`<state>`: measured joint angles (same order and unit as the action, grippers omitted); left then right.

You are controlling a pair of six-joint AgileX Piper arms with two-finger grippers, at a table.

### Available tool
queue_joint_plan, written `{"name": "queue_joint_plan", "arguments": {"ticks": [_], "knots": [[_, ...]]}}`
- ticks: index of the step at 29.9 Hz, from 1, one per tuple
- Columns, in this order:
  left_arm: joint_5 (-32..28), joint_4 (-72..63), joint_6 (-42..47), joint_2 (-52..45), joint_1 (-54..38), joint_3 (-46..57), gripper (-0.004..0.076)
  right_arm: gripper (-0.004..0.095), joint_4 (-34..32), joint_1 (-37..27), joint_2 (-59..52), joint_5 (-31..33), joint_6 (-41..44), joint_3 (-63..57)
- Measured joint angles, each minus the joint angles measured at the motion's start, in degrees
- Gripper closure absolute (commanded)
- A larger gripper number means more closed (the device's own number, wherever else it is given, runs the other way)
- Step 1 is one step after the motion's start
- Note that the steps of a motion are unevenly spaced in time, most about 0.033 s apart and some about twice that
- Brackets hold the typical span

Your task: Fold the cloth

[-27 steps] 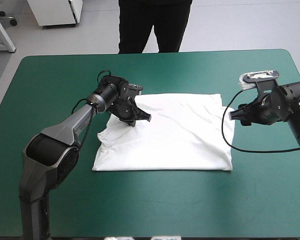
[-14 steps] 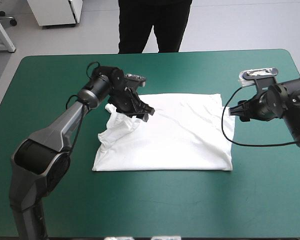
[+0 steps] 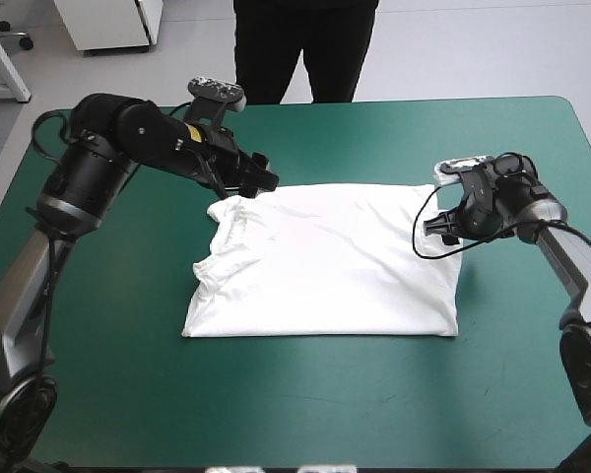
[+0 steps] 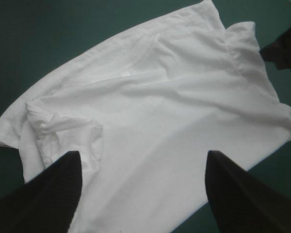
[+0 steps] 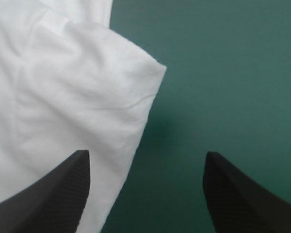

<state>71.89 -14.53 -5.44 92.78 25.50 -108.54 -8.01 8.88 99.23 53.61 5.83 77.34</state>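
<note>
Both tools empty over a part-folded T-shirt (image 3: 325,261).

The T-shirt lies mid-tabletop (image 3: 305,394) as a rough rectangle, its far left corner rumpled. The left tool (image 4: 143,154) hangs wide above that corner, gripping nothing. The right tool (image 5: 145,153), part open, straddles the far right corner, one finger over cloth and one over bare tabletop. A fresh grasp seems in hand. Next, the right tool should drop and pinch its corner, perhaps through both layers, though the layering is hard to read.
</note>
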Motion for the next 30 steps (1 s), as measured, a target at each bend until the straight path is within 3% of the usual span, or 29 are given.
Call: {"name": "queue_joint_plan", "arguments": {"ticks": [12, 17, 24, 30], "knots": [[0.0, 0.2, 0.9, -2.4, 0.0, 0.0, 0.021, 0.0296, 5.3, -3.6, 6.8, -3.3, -2.5, 0.1], [0.0, 0.2, 1.0, -2.4, 0.0, 0.0, 0.021, 0.0498, 6.8, -3.8, 8.5, -2.5, -2.6, 1.2], [0.0, 0.2, 1.0, -2.4, 0.0, 0.0, 0.0213, 0.092, 9.4, -3.8, 10.2, -1.8, -2.6, 2.3], [0.0, 0.2, 1.0, -2.3, 0.0, 0.0, 0.0213, 0.0925, 10.0, -3.8, 10.7, -1.9, -2.6, 2.6]]}}
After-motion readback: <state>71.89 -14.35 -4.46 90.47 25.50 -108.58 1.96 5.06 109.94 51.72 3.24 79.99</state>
